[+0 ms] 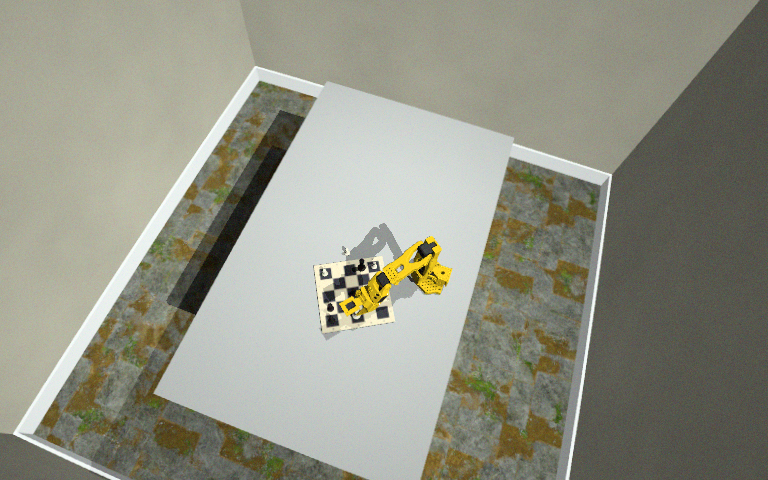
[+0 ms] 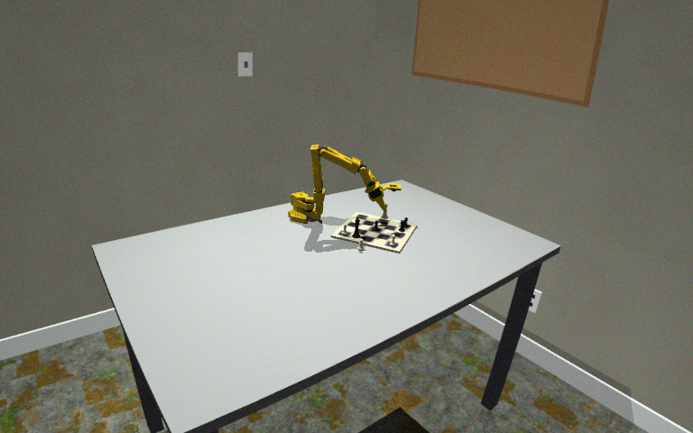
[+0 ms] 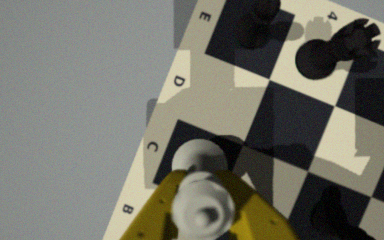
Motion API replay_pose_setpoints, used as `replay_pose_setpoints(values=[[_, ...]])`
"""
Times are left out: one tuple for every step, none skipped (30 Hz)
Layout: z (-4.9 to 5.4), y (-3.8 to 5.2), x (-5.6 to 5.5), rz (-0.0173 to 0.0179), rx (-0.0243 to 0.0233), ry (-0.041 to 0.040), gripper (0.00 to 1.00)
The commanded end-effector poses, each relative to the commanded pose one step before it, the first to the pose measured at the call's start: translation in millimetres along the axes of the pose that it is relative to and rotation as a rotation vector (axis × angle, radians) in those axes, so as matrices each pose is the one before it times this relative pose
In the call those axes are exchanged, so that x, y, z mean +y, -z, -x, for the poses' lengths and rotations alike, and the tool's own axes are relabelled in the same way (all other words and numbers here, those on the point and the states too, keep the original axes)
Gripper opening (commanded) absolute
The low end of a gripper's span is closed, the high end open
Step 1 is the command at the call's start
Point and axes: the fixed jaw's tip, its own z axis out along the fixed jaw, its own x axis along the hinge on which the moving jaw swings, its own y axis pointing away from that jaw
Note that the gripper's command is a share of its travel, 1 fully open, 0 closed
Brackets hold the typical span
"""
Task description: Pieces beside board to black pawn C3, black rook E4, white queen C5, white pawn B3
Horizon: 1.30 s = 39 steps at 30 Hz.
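My gripper (image 1: 358,313) (image 2: 383,207) (image 3: 202,176) is shut on the white queen (image 2: 385,213) (image 3: 202,212), which looks upright, its round base over dark square C5. Whether the base touches the board (image 1: 317,283) (image 2: 399,250) (image 3: 125,192) is not clear. The black rook (image 1: 330,307) (image 2: 401,226) (image 3: 316,59) stands on light square E4. The black pawn (image 2: 376,225) (image 3: 327,210) stands on dark square C3; the arm hides it in the top view. The white pawn (image 1: 346,250) (image 2: 360,245) stands on the table just off the board's row 1 edge.
A black piece (image 1: 333,319) (image 3: 265,9) stands on E5. A tall black piece (image 1: 361,264) (image 2: 356,227) and two white pieces, one in a corner (image 1: 325,272) (image 2: 392,240) and another (image 1: 373,264) (image 2: 344,230), stand along row 1. The arm reaches over the board.
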Motion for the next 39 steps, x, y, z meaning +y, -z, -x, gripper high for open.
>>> replay_pose_setpoints(values=[[-5.79,-4.958,1.83,0.00461,0.01749,0.01278,0.00],[-0.11,-0.168,0.00,0.00000,0.00000,0.00000,0.00],[-0.07,-0.107,0.00,0.00000,0.00001,0.00000,0.00],[-0.04,-0.056,0.00,0.00000,0.00000,0.00000,0.00],[-0.02,-0.022,0.00,0.00000,0.00001,0.00000,0.00],[0.00,-0.003,0.00,0.00000,-0.00001,0.00000,0.00],[-0.05,-0.018,0.01,0.00002,0.00001,0.00004,0.00],[-0.26,-0.102,0.06,0.00012,0.00002,0.00021,0.00],[-0.56,-0.218,0.13,0.00026,0.00005,0.00045,0.00],[-0.82,-0.316,0.20,0.00039,0.00006,0.00065,0.00],[0.00,0.000,0.00,0.00000,0.00000,0.00000,0.00],[0.00,0.000,0.00,0.00000,0.00000,0.00000,0.00],[-0.97,-0.370,0.23,0.00046,0.00009,0.00077,0.00],[-0.98,-0.364,0.23,0.00046,0.00008,0.00077,0.00],[-0.83,-0.305,0.19,0.00039,0.00008,0.00065,0.00],[-0.57,-0.205,0.13,0.00026,0.00004,0.00045,0.00],[-0.27,-0.096,0.06,0.00012,0.00003,0.00021,0.00],[-0.05,-0.016,0.01,0.00002,0.00000,0.00004,0.00],[0.00,0.000,0.00,0.00000,0.00001,0.00000,0.00],[0.00,0.000,0.00,0.00000,-0.00001,0.00000,0.00],[0.00,0.000,0.00,0.00000,0.00001,0.00000,0.00],[0.02,0.016,0.00,0.00000,-0.00001,0.00000,0.00],[0.10,0.090,0.00,0.00000,0.00000,0.00000,0.00],[0.21,0.194,0.00,0.00000,-0.00002,-0.00001,0.00],[0.31,0.285,-0.01,-0.00001,-0.00002,-0.00001,0.00],[0.37,0.339,-0.01,0.00000,-0.00003,-0.00002,0.00],[0.36,0.340,-0.01,-0.00001,-0.00002,-0.00002,0.00],[0.00,0.000,0.00,0.00000,0.00000,0.00000,0.00],[0.00,0.000,0.00,0.00000,0.00000,0.00000,0.00],[0.31,0.289,-0.01,0.00000,-0.00003,-0.00001,0.00],[0.21,0.197,0.00,0.00000,-0.00001,-0.00001,0.00],[0.10,0.093,0.00,0.00000,-0.00001,0.00000,0.00],[0.02,0.016,0.00,0.00000,0.00000,0.00000,0.00],[0.00,0.000,0.00,0.00000,-0.00001,0.00000,0.00],[0.00,0.000,0.00,0.00000,0.00001,0.00000,0.00],[0.00,0.000,0.00,0.00000,-0.00001,0.00000,0.00],[0.01,0.015,0.00,0.00000,0.00000,0.00000,0.00],[0.09,0.092,0.00,0.00000,-0.00001,-0.00001,0.00],[0.20,0.194,-0.01,-0.00001,-0.00001,-0.00001,0.00]])
